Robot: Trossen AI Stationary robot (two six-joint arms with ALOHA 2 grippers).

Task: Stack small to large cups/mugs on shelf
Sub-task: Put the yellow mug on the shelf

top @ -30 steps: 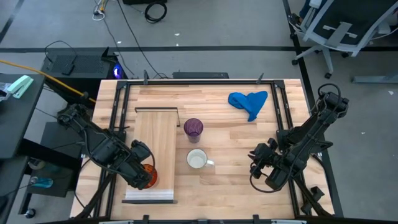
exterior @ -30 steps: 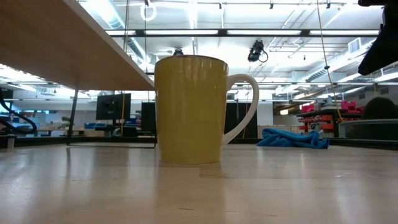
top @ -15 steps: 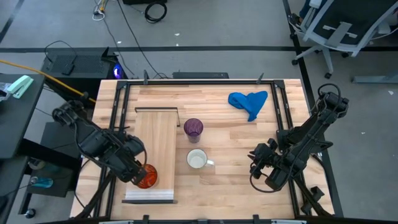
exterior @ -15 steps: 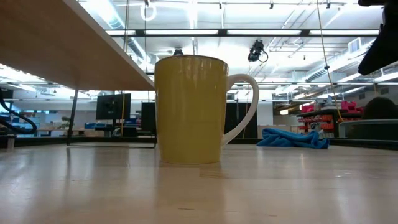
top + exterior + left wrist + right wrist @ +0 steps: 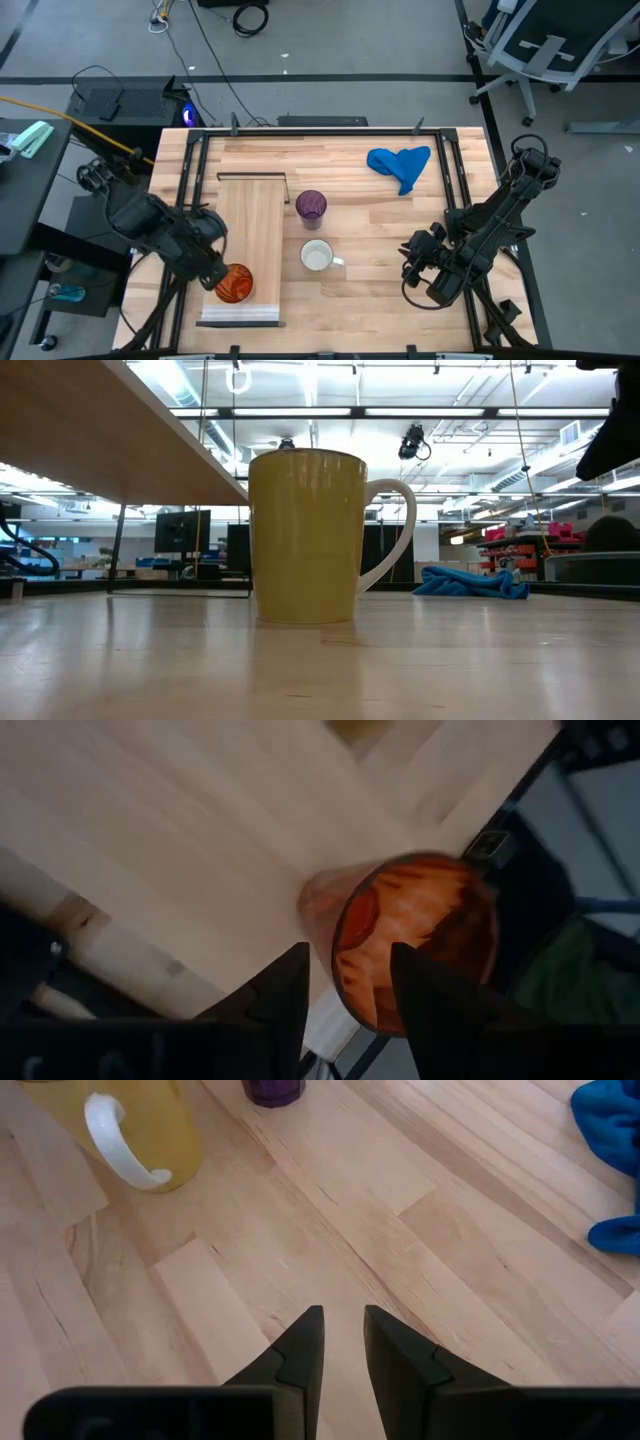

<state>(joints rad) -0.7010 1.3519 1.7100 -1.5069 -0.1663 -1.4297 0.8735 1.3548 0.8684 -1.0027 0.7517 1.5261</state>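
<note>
The orange-red cup [image 5: 233,283] stands upright on the near-left part of the pale wooden shelf [image 5: 252,225]. My left gripper [image 5: 212,270] is open just left of it, and in the left wrist view [image 5: 350,985] the cup [image 5: 415,935] shows just beyond the fingertips, apart from them. The white mug [image 5: 318,257] and the purple tumbler [image 5: 311,206] stand on the tabletop right of the shelf. In the low view the mug [image 5: 305,535] looks yellowish, beside the shelf's edge [image 5: 100,430]. My right gripper [image 5: 407,264] waits at the right with a narrow gap between its fingers [image 5: 343,1325].
A blue cloth [image 5: 400,165] lies crumpled at the far right of the table. The shelf's thin dark frame [image 5: 250,176] stands at its far end and its white edge [image 5: 240,316] at the near end. Bare tabletop [image 5: 380,230] lies between the mug and my right gripper.
My left gripper has drawn back from over the orange-red cup and risen a little. The cup stays standing on the shelf and now shows uncovered.
</note>
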